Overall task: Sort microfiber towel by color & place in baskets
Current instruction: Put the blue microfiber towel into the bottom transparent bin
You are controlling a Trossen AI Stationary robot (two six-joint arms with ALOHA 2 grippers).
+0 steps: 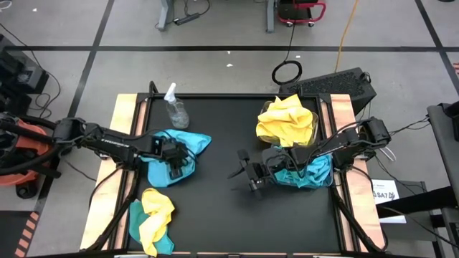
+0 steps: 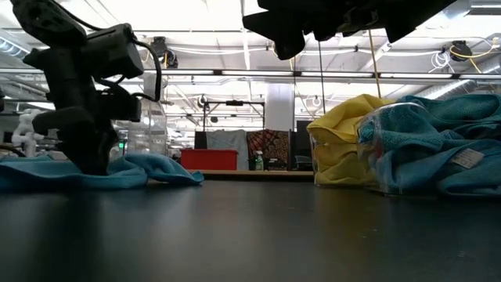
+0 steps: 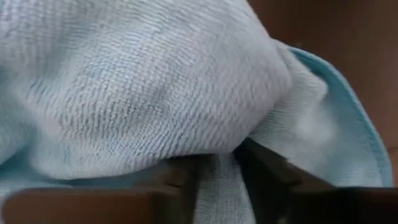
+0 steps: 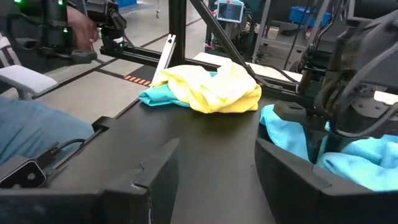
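A teal microfiber towel [image 1: 179,147] lies bunched on the black table at the left. My left gripper [image 1: 174,166] is down on it from above. A heap of yellow and teal towels [image 1: 152,215] rests on the table's near left corner. At the right stand the two clear baskets: the far one [image 1: 287,122] is piled with yellow towels, the near one [image 1: 310,173] with teal ones. My right gripper [image 1: 247,175] hangs open over bare table just left of the teal basket, holding nothing. My left gripper has a raised fold of the teal towel [image 3: 214,186] between its two fingers [image 3: 267,171]. It comes steeply from above. The rest of the towel lies spread and rumpled on the table around the fingers [image 2: 117,172]. How many layers it has, I cannot tell.
A clear spray bottle [image 1: 176,109] stands at the far left of the table, just beyond the teal towel. The table's middle [image 1: 229,208] is bare black surface. Wooden strips [image 1: 118,143] edge the table left and right.
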